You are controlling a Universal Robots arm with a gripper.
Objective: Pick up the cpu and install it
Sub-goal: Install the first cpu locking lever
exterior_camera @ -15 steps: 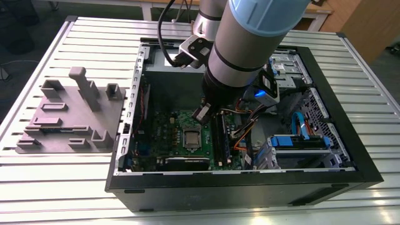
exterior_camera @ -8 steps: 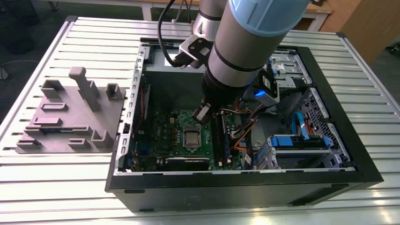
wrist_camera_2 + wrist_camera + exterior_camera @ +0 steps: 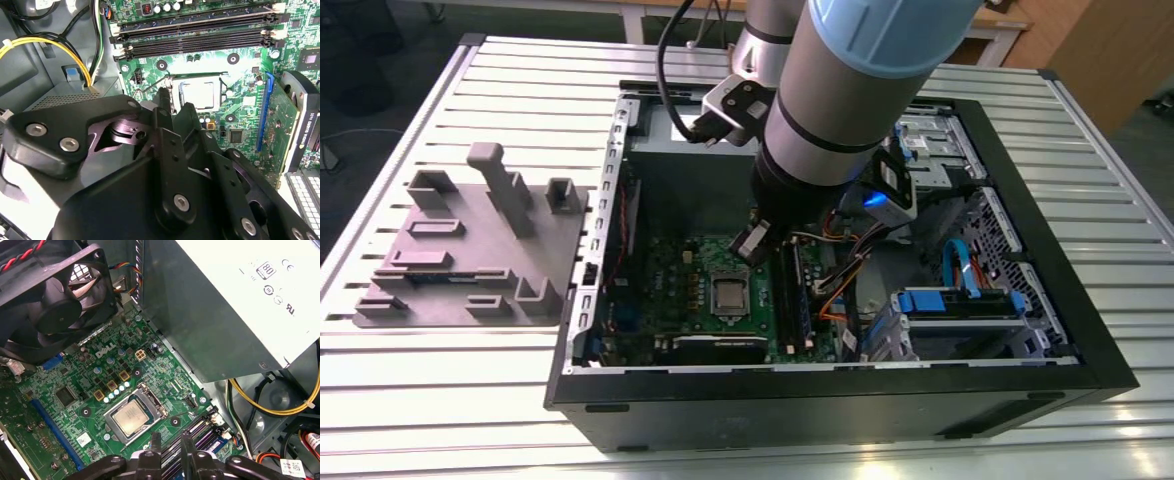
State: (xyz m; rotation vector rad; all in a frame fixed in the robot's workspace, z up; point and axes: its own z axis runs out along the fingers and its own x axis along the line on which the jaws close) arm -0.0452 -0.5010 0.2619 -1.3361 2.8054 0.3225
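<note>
The gripper (image 3: 171,441) hangs inside an open computer case (image 3: 854,398), low over the green motherboard (image 3: 75,375). In both wrist views its two black fingertips (image 3: 155,439) stand a little apart with memory slots showing in the gap in the first. They hold nothing and touch nothing.

The cpu (image 3: 132,419) lies flat in the square metal-framed socket (image 3: 161,410) of the board, silvery top upward. In the first wrist view it sits just beyond the fingertips, apart from them. In the exterior view the gripper (image 3: 754,245) hovers just above the socket, toward the memory slots (image 3: 790,285). A black fan (image 3: 55,300) and a large grey power supply (image 3: 225,310) stand at the board's edges, with yellow and black cables (image 3: 270,405) looping nearby.

The case rests on a slatted aluminium table (image 3: 454,400). On the exterior view's left lies a grey moulded fixture tray (image 3: 467,250), well apart from the arm. Wooden furniture (image 3: 1074,40) stands behind the table.
</note>
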